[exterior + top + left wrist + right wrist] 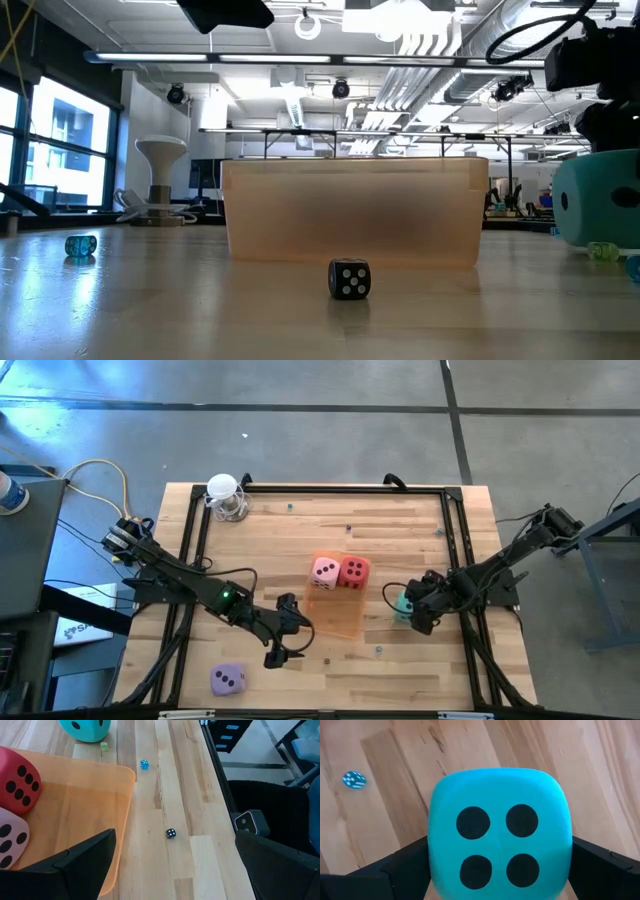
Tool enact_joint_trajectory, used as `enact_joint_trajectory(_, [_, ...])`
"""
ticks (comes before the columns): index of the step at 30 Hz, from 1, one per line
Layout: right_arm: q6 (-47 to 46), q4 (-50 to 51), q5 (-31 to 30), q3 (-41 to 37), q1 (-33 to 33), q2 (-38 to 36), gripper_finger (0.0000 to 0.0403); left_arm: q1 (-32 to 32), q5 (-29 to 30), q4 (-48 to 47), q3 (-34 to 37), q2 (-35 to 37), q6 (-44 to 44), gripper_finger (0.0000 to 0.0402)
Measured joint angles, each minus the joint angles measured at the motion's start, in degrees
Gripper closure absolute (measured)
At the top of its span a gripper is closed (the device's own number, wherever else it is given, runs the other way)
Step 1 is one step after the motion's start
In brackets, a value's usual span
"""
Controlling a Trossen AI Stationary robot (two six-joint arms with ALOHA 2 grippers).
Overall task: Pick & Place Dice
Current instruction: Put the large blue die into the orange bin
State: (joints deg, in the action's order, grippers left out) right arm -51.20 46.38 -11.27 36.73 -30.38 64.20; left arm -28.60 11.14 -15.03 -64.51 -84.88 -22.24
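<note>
My right gripper [408,610] sits over the teal die [402,604], just off the tray's [335,622] right edge. In the right wrist view the die [499,834] fills the space between my two fingers [402,867], four pips facing the camera, the fingers set either side of it; I cannot tell whether they press on its sides or stand just off them. The low view shows the same die [598,210] resting on the table at the far right.

The pink die [325,571] and red die [354,571] sit side by side, touching, at the far end of the orange tray (the left wrist view has them there too, red [19,781] above pink [11,844]). The purple die [227,680] lies alone near the front left corner of the table, well apart from the rest.

My left gripper [283,640] hangs beside the tray's front left corner, fingers [85,857] spread wide with nothing between them.

A tiny black die [171,833] lies on the wood near the tray, a tiny blue one [144,764] farther along.
</note>
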Motion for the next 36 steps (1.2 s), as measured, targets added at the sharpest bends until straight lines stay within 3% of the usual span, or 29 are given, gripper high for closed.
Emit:
enact_joint_trajectory(7, [3.59, -4.24, -0.83, 0.0, 0.01, -1.61, 0.0031, 0.0, 0.0, 0.02, 0.0, 0.0, 0.0, 0.0002])
enact_joint_trajectory(17, [17.06, -23.32, -0.27, 0.0, 0.36, -4.02, 0.0029, -0.01, 0.02, 0.07, 0.0, 0.02, 1.89, 0.0002])
enact_joint_trajectory(27, [35.77, -38.83, 1.02, 0.0, 9.29, -3.83, 0.0027, 0.74, 0.04, 0.04, 0.0, 0.02, 1.84, 0.0002])
enact_joint_trajectory(36, [37.89, -48.22, 2.87, 0.05, 15.12, 3.87, 0.0027, 0.57, 0.02, -0.85, 0.0, 0.02, 1.76, 0.0002])
